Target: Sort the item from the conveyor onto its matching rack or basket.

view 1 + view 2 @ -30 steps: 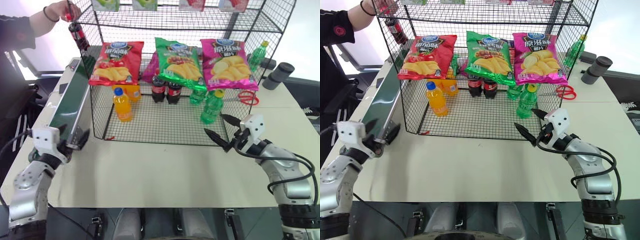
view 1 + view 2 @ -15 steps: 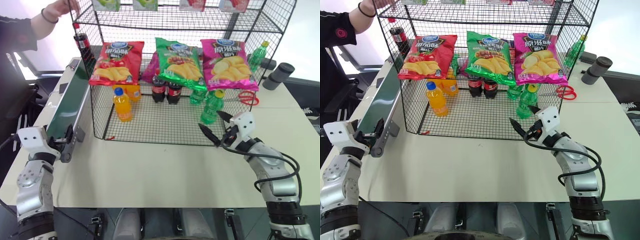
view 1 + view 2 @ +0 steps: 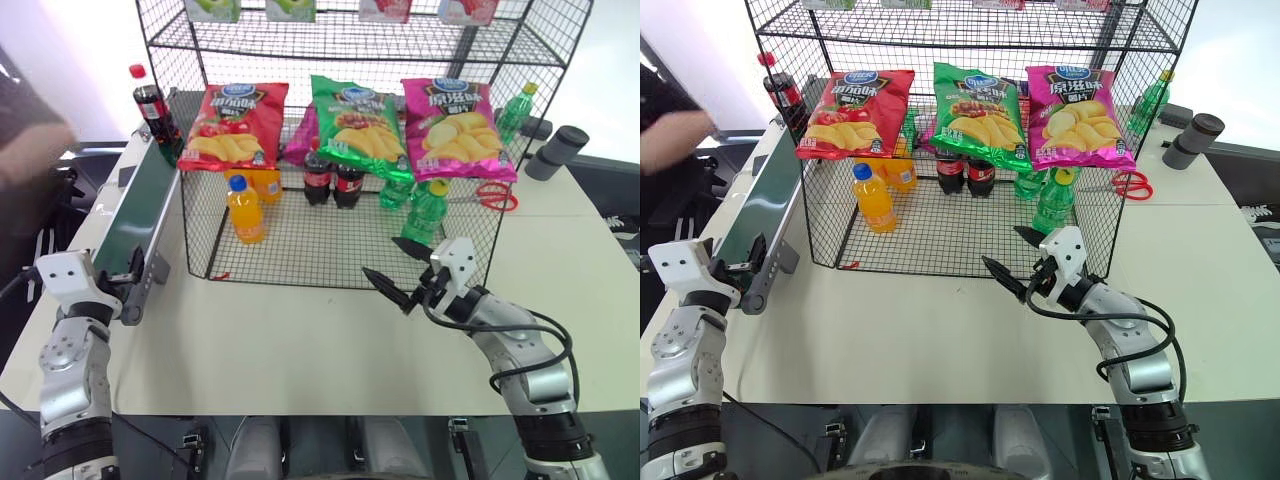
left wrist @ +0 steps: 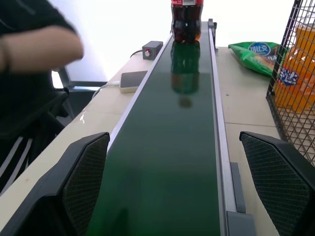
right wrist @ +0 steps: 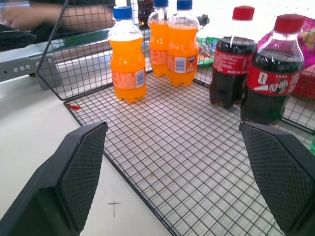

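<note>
The cola bottle (image 4: 186,19) stands upright at the far end of the conveyor (image 4: 182,147), well ahead of the left gripper (image 4: 182,191), whose fingers (image 4: 86,182) are spread wide on either side of the belt at its near end, holding nothing. The step in hand looks like waiting for the bottle to ride down between those fingers; to do it well, keep them level and centred on the belt, close only once the bottle's body sits squarely between the pads, and grip below the red cap so it does not tip. The right gripper (image 3: 1025,260) also has its fingers wide and empty, pointing into the open front of the black wire rack (image 3: 890,255). Ahead of its fingers inside the lower tier stand two cola bottles (image 5: 256,73), the likely matching spot, with orange soda bottles (image 5: 128,64) off to one side and green bottles (image 3: 425,210) on the other. Chip bags (image 3: 350,120) hang above the tier, so a carried bottle probably has to go in low, under them. A person's blurred hand (image 3: 675,140) is beside the belt, near the bottle's path. Red scissors (image 3: 490,195) lie on the table (image 3: 300,350) to the right of the rack.
</note>
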Motion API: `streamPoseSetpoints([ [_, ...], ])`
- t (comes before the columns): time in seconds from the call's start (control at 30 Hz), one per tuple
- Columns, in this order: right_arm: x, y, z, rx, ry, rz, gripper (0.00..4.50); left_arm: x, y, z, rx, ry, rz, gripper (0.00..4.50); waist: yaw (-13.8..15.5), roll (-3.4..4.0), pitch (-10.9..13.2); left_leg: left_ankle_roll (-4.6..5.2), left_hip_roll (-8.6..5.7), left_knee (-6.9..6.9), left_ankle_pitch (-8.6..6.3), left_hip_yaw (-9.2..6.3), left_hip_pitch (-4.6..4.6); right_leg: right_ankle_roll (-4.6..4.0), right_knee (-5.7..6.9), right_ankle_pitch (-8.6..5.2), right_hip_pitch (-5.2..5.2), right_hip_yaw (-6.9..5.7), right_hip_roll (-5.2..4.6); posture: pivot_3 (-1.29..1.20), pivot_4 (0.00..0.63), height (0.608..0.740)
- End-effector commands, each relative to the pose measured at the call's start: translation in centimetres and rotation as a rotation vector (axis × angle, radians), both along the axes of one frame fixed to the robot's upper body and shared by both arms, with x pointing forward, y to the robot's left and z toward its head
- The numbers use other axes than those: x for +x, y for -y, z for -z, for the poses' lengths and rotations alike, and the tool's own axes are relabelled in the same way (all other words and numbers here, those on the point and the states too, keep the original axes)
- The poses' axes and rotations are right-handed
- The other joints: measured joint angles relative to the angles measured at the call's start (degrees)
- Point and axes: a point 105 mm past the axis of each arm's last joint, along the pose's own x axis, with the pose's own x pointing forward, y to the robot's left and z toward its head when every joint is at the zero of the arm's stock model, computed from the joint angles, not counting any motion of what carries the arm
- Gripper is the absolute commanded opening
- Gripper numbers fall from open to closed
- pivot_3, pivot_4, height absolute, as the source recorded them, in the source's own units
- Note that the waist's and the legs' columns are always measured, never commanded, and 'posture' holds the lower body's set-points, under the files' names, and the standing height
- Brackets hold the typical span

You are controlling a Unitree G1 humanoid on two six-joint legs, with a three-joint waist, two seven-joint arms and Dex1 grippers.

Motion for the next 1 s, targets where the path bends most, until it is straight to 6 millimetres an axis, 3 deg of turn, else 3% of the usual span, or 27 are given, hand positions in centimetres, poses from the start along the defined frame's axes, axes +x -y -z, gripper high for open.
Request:
streamPoseSetpoints([
  [0.03,-0.4,-0.8,-0.8,0.003,0.056,-0.042,4.46,-0.1,0.0,-1.2,0.038,0.043,-0.013,4.50,-0.01,0.00,0.00,0.00,0.00,0.00,0.00,0.00,0.00,0.00,0.00,0.00,0.00,0.00,0.00,0.00,0.150,0.740],
  [0.6,-0.6,-1.6,-0.7,0.001,0.055,-0.069,4.46,-0.3,-0.9,-0.7,0.017,0.047,-0.067,4.50,0.01,-0.01,-0.01,0.00,0.00,0.00,0.00,0.00,0.00,0.00,0.00,0.00,0.00,0.00,-0.02,0.00,0.150,0.740],
  [1.0,-2.0,-3.7,-0.8,0.004,0.041,-0.188,4.46,-0.6,-1.3,-0.2,0.000,0.050,-0.097,4.50,0.01,-0.02,-0.01,0.00,0.00,0.00,0.00,-0.01,0.00,0.00,0.00,0.00,0.00,0.00,-0.03,0.00,0.150,0.740],
])
